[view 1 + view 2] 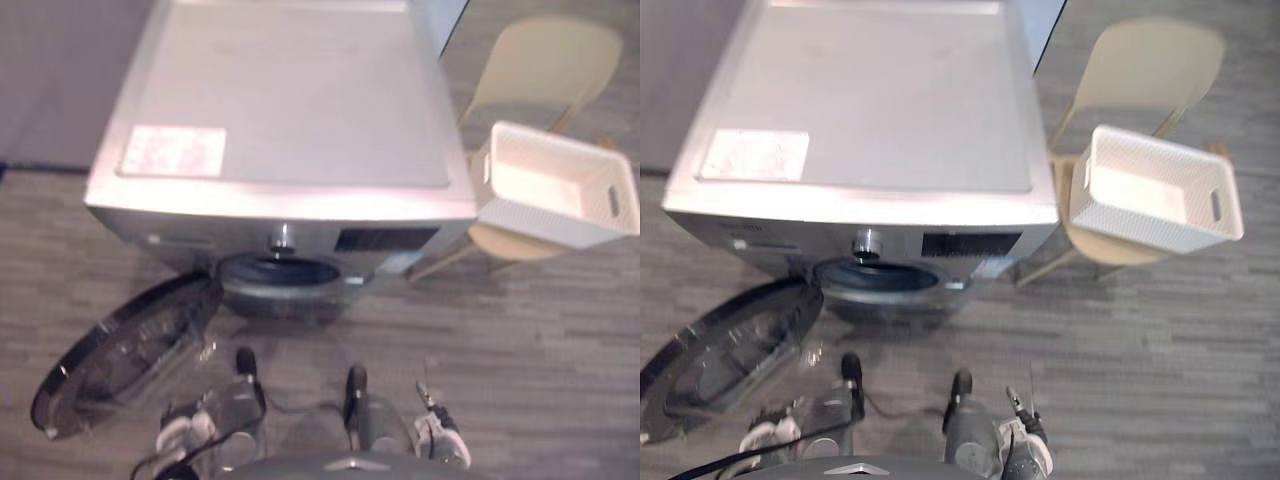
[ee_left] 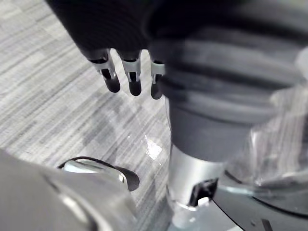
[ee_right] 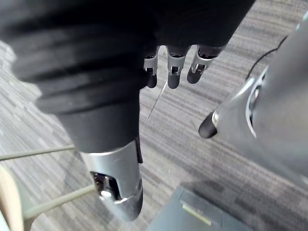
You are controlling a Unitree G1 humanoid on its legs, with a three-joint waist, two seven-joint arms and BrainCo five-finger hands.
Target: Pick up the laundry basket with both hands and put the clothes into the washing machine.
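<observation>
1. In your head views, the white laundry basket (image 1: 1110, 215) sits tilted on the seat of a beige chair (image 1: 550, 60), just right of the washing machine (image 1: 290, 100). It is well apart from both hands.
2. The machine's round door (image 1: 120, 355) hangs open to the near left, and the drum opening (image 1: 280, 272) faces you.
3. Your wrist views add the fingers. The left hand (image 2: 134, 77) hangs with loose, straight fingers over the grey carpet (image 1: 1160, 340), holding nothing. The right hand (image 3: 173, 72) hangs the same way.
4. The right wrist view also catches a thin chair leg (image 3: 43, 153).
5. A white sticker (image 1: 173, 150) lies on the machine's near-left top. You cannot read its print, nor anything on the dark panel (image 1: 970, 244) beside the knob (image 1: 867, 243).
</observation>
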